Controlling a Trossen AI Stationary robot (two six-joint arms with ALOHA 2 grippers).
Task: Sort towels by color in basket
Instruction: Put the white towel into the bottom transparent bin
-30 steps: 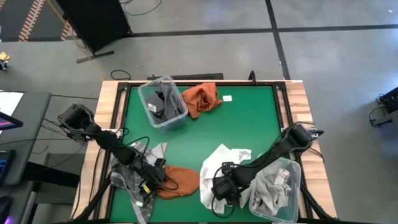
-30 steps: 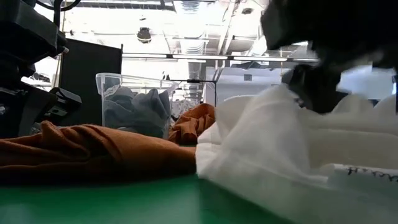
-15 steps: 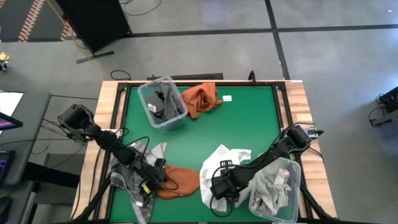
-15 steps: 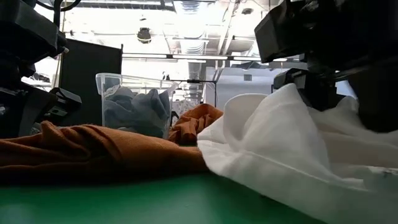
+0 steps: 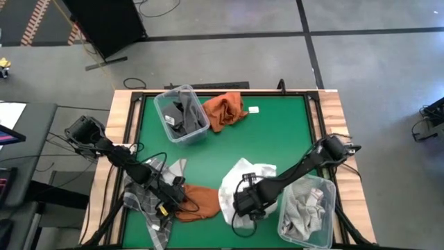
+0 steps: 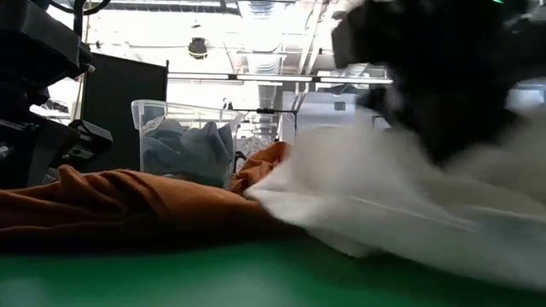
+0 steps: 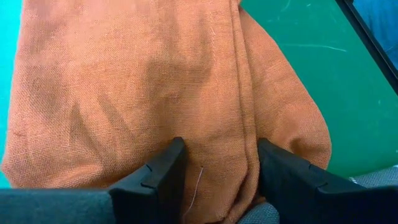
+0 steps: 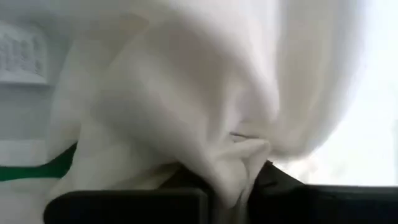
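High view: the right gripper (image 5: 244, 203) is down on the plain white towel (image 5: 239, 182), which lies crumpled on the green table (image 5: 277, 139) near its front edge, just beside a clear basket (image 5: 305, 212) holding pale grey-and-white cloth. In the right wrist view white cloth (image 8: 186, 124) is bunched and pinched between the dark fingers (image 8: 273, 177), which are nearly closed on a fold of it. The left gripper (image 5: 170, 194) rests at the front left of the table on a rust-orange towel (image 5: 198, 201); the left wrist view shows its fingers (image 7: 158, 180) partly open, pressed down on the orange cloth (image 7: 155, 93) with a fold lying between them, not clamped. A grey plaid towel (image 5: 149, 205) lies under the left arm. Farther back, another clear basket (image 5: 180, 114) holds dark grey cloth, with a second rust-orange towel (image 5: 225, 110) touching its side.
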